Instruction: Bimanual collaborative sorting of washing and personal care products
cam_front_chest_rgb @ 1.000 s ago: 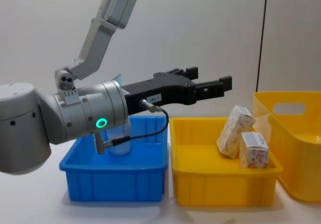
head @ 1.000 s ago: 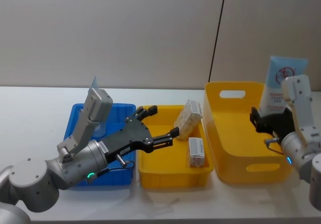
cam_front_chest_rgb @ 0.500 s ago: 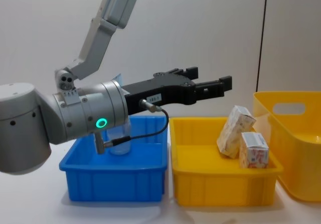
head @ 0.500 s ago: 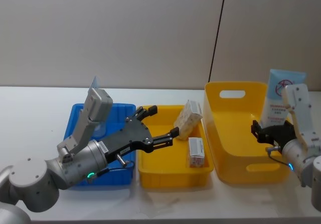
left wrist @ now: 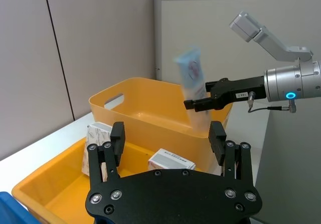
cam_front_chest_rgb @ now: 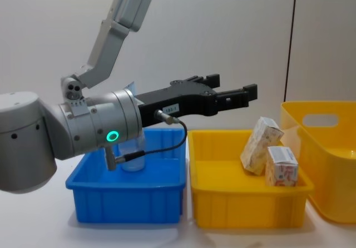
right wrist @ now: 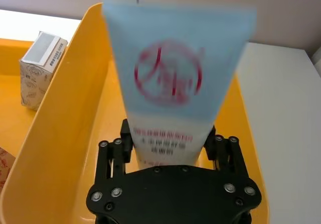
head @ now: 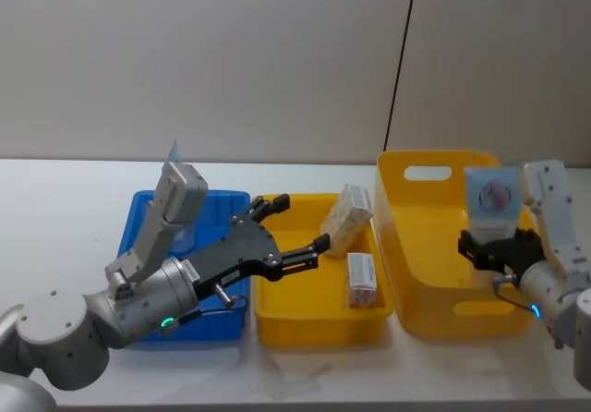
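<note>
Right tool (head: 499, 246): opening to let go of the tube, fingers (right wrist: 122, 151) flanking it on both sides.
Tube (head: 490, 204): pale blue with a red round logo, upright, sliding down between the right tool's opening fingers, above the inside of the large yellow bin (head: 434, 159) near its right wall.
Step in hand: judged to be placing the tube in that bin.
Doing it well: the tube probably wanted lowering until its free end sat below the rim, clear of the right wall, and only then letting go. Released high, a soft tube could tip over the edge onto the desk (head: 55, 209).
Release: the fingers likely needed to part fully and lift straight up so the tube was not dragged out.
Left tool (head: 295, 223): wide open and empty, poised above the middle yellow bin (head: 314, 327), beside the blue bin (head: 222, 194).
Cartons (head: 346, 213): two in the middle bin, one leaning, one (head: 361, 279) lying just in front of it.
Coordination: the left arm was well apart from the right and seemed no obstacle.
</note>
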Motion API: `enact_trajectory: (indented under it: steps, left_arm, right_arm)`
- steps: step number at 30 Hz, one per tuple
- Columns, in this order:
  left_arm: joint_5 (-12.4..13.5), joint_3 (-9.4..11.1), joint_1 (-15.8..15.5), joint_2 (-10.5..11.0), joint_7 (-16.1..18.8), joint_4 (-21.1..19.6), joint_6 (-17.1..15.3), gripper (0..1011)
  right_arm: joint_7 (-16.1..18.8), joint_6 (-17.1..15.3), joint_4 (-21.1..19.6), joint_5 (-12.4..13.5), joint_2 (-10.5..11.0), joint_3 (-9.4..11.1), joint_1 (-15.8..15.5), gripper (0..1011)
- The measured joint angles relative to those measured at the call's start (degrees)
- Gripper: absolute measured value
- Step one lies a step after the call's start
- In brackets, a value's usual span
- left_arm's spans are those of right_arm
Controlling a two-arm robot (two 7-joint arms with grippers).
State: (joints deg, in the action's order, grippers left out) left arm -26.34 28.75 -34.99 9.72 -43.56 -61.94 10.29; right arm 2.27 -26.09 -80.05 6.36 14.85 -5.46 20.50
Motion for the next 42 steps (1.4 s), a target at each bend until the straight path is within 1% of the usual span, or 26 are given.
enact_trajectory:
  steps: [6,7,8,10,24,29,35,38,40,42]
  left_arm:
    - [0.0,0.0,0.0,0.0,0.0,0.0,0.0,1001]
    - [0.0,0.0,0.0,0.0,0.0,0.0,0.0,1001]
    - [0.0,0.0,0.0,0.0,0.0,0.0,0.0,1001]
    - [0.0,0.0,0.0,0.0,0.0,0.0,0.0,1001]
    - [0.0,0.0,0.0,0.0,0.0,0.0,0.0,1001]
    - [0.0,0.0,0.0,0.0,0.0,0.0,0.0,1001]
    - [0.0,0.0,0.0,0.0,0.0,0.0,0.0,1002]
    - [0.0,0.0,0.0,0.0,0.0,0.0,0.0,1001]
    - [0.0,0.0,0.0,0.0,0.0,0.0,0.0,1001]
    - [0.0,0.0,0.0,0.0,0.1,-0.1,0.0,1001]
  right_arm:
    - [0.0,-0.1,0.1,0.0,0.0,0.1,0.0,934]
    - [0.0,-0.1,0.1,0.0,0.0,0.1,0.0,934]
    - [0.0,-0.2,0.1,0.0,0.0,0.1,0.0,983]
    - [0.1,-0.2,0.1,0.1,0.0,0.1,0.0,1003]
    - [0.3,-0.3,0.1,0.2,0.0,0.3,0.0,1003]
    - [1.2,0.6,-0.9,0.9,0.0,0.8,-0.5,1003]
    - [3.5,2.9,-3.4,2.6,0.0,1.9,-1.8,1003]
    - [5.5,4.7,-5.2,4.1,0.1,2.6,-2.8,1003]
    - [5.7,5.0,-5.6,4.3,0.2,2.8,-3.0,1003]
    - [7.5,6.5,-7.2,5.7,0.3,3.3,-3.9,1004]
